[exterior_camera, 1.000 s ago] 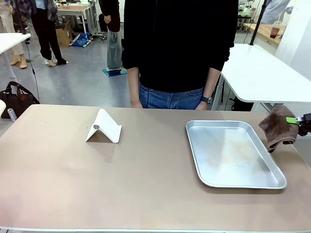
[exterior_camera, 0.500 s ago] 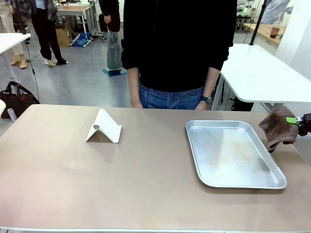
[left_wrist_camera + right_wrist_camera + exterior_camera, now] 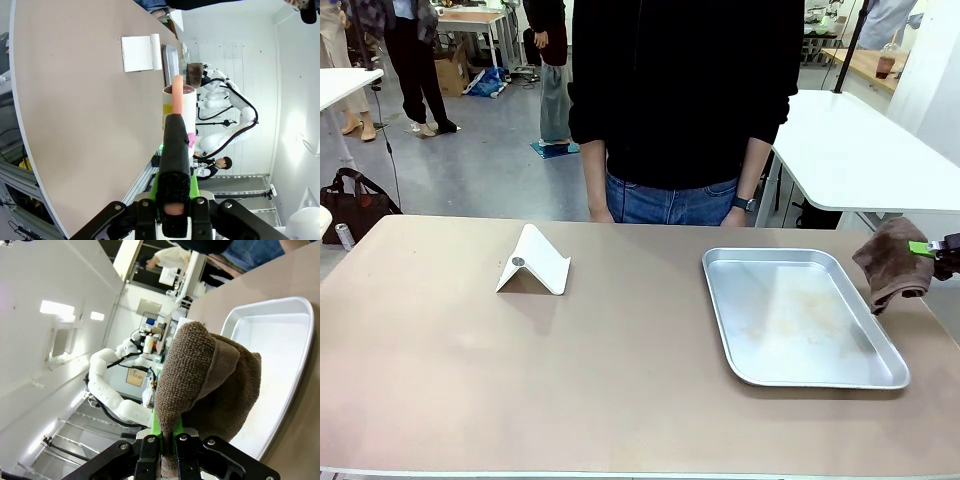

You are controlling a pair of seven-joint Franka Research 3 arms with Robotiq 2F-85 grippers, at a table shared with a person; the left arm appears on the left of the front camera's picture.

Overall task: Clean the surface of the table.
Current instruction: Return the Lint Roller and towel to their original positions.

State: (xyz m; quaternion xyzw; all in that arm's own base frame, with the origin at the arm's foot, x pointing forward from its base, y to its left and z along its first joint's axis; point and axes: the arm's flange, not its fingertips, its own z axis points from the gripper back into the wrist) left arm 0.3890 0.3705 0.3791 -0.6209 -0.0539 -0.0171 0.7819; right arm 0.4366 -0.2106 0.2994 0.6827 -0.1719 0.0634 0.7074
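Note:
The tan-brown table (image 3: 620, 380) spreads across the front view. At its right edge my right gripper (image 3: 932, 248) is shut on a brown cloth (image 3: 890, 262), which hangs just above the table beside the tray. In the right wrist view the cloth (image 3: 210, 370) bunches over my right gripper (image 3: 167, 432). My left gripper (image 3: 175, 120) is shut on a white and yellow cylindrical container (image 3: 189, 112) with a pinkish-orange part. It is held at the left side of the table (image 3: 75, 125).
A shiny metal tray (image 3: 705, 262) lies on the right half of the table, and a white folded stand (image 3: 533, 262) sits on the left half. A person (image 3: 680, 100) in a dark top stands at the far edge. A white table (image 3: 860, 150) stands behind on the right.

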